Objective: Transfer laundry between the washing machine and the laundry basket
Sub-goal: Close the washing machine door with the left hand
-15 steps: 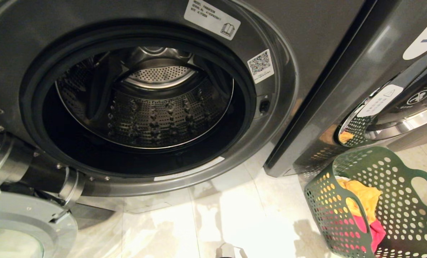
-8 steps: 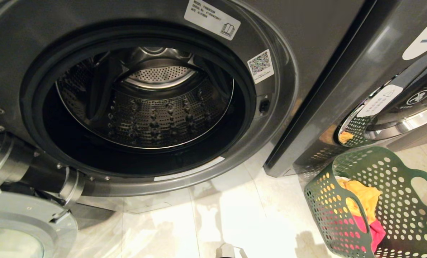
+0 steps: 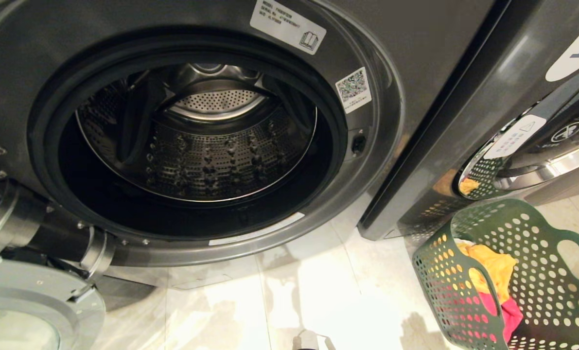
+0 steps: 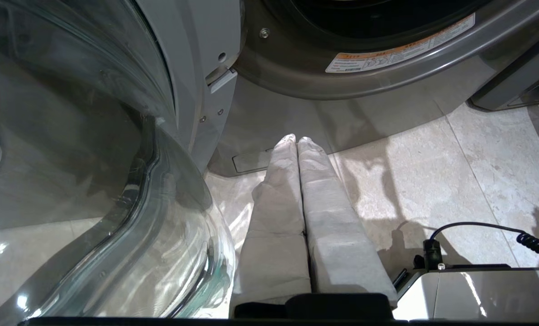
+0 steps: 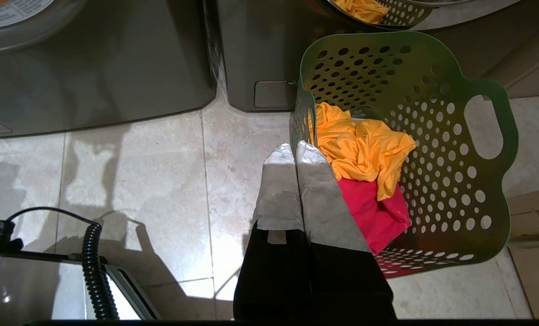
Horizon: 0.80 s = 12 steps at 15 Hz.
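Note:
The washing machine [image 3: 415, 58] fills the head view with its round door [image 4: 93, 181] swung open to the left. Its steel drum [image 3: 197, 146] shows no cloth. The green laundry basket [image 3: 527, 228] stands on the floor at the lower right. It holds laundry: a mustard-yellow garment [image 5: 364, 149] lying on a red-pink one [image 5: 373, 208]. My right gripper [image 5: 294, 147] is shut and empty, hanging over the floor beside the basket's [image 5: 432, 59] near wall. My left gripper [image 4: 296, 138] is shut and empty, low in front of the machine's base, next to the open door's glass.
A second dark grey machine [image 3: 513, 73] stands right of the first, directly behind the basket. Pale floor tiles [image 3: 318, 291] lie between the machines and me. A corner of my base [image 4: 477, 290] and a coiled cable [image 4: 536, 244] show near the left gripper.
Only a shadow on the floor left of the basket has shifted slightly; the machine, the basket and the laundry stay as they were.

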{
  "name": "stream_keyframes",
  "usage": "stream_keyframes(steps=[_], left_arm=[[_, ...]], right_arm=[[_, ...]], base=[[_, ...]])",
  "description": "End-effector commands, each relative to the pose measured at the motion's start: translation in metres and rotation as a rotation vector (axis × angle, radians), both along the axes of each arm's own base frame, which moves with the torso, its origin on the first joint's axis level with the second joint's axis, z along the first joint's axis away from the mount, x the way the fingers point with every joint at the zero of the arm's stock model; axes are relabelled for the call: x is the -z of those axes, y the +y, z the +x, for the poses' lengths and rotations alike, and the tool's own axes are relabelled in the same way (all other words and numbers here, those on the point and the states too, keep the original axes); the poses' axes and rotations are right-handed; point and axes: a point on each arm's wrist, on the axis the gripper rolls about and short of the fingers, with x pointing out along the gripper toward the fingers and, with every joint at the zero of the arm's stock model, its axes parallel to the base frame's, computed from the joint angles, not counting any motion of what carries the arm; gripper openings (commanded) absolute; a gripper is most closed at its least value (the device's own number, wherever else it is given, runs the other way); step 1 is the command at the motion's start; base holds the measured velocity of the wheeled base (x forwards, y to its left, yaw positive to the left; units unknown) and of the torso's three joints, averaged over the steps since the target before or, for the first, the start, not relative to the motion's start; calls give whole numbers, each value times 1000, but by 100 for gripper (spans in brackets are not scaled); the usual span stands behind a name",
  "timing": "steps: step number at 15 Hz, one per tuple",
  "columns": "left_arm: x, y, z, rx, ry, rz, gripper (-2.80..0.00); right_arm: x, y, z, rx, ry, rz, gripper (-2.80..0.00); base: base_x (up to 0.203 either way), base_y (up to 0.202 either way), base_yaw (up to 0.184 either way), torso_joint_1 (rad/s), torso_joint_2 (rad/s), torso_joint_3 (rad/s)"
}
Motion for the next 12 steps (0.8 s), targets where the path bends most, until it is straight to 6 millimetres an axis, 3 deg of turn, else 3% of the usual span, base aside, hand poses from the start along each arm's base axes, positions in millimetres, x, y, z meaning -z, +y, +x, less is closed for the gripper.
stream_keyframes(steps=[1, 6, 12], left_arm=[[0, 0, 0, 0, 0, 1, -280], [0, 0, 0, -1, -2, -5, -280], [0, 0, 0, -1, -3, 0, -280]], right_arm=[[0, 0, 0, 1, 4, -2, -280], [1, 0, 0, 1, 5, -7, -280], [0, 0, 0, 2, 3, -2, -280]], base=[[0, 0, 0, 0, 0, 0], [0, 0, 0, 0, 0, 9], [0, 0, 0, 2, 0, 174]])
